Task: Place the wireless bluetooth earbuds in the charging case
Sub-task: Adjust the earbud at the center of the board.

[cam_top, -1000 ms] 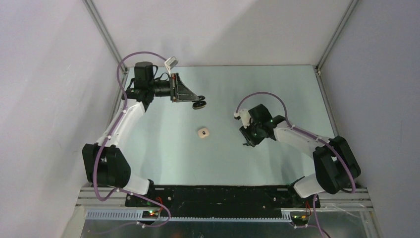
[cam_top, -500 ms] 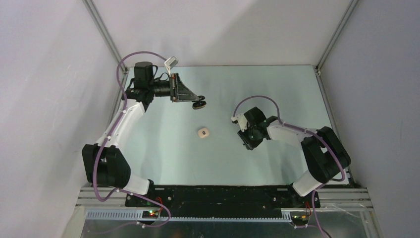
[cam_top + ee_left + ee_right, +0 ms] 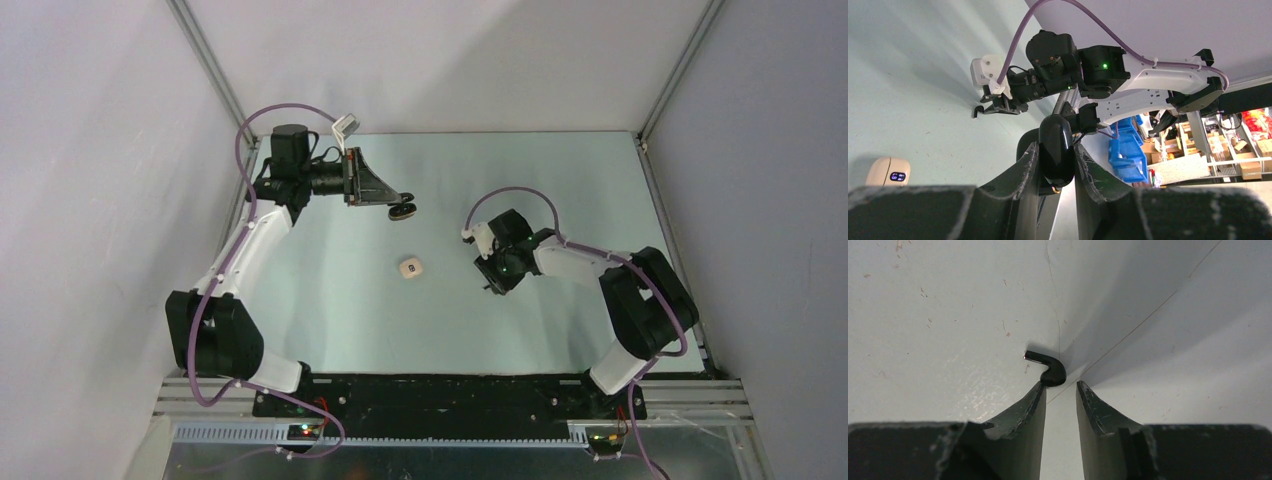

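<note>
My left gripper [image 3: 404, 208] is raised at the back left and is shut on a glossy black pebble-like case [image 3: 1054, 132], gripped by its sides between the two fingers. A beige case [image 3: 410, 268] with a small dark window lies on the table in the middle; it also shows in the left wrist view [image 3: 889, 171]. My right gripper [image 3: 1060, 385] points down at the table, right of the beige case, with its jaws a narrow gap apart and nothing between them. One tiny black hooked earbud [image 3: 1047, 368] lies on the table just beyond the right gripper's fingertips. The other earbud is out of view.
The pale green table [image 3: 330, 300] is closed in by white walls with metal frame posts at the back corners. The right arm's wrist and purple cable [image 3: 510, 195] stand right of centre. The arm bases sit along the near edge.
My right gripper has moved a little left and towards the back, closer to the middle of the table. The left arm and both cases have not moved.
</note>
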Motion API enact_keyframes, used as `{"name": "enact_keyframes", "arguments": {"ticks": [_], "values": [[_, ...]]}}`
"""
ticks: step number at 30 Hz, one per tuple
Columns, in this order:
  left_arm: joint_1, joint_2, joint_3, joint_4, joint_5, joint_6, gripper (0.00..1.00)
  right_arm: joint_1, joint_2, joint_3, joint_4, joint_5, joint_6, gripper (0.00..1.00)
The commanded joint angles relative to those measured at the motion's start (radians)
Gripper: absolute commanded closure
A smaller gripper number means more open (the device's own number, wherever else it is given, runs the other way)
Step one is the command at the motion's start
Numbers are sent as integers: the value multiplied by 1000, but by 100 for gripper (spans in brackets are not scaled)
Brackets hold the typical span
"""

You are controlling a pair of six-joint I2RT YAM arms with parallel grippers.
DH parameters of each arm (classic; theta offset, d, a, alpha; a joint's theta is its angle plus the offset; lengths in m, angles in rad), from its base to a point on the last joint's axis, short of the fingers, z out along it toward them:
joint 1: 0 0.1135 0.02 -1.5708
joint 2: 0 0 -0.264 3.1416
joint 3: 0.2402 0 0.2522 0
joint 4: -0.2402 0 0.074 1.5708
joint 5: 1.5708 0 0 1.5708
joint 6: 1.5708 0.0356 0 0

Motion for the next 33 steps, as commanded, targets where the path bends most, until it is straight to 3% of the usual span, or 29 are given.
{"name": "enact_keyframes", "arguments": {"ticks": [1, 7, 15, 21, 25, 31, 33], "values": [[5, -25, 3, 13, 5, 25, 100, 3, 40, 21, 0, 11, -79, 66], [6, -19, 6, 14, 6, 25, 100, 11, 42, 22, 39, 3, -182, 64], [6, -21, 4, 13, 9, 26, 100, 13, 68, 46, 32, -8, -172, 67], [6, -20, 2, 14, 8, 26, 100, 12, 76, 47, 37, -24, -179, 73], [6, -21, 3, 13, 8, 24, 100, 9, 76, 47, 34, -34, -209, 84], [6, -20, -1, 14, 10, 24, 100, -1, -3, 46, -17, -106, -436, 92], [6, -19, 1, 14, 8, 24, 100, -9, -35, 46, -102, -174, -676, 93]]}}
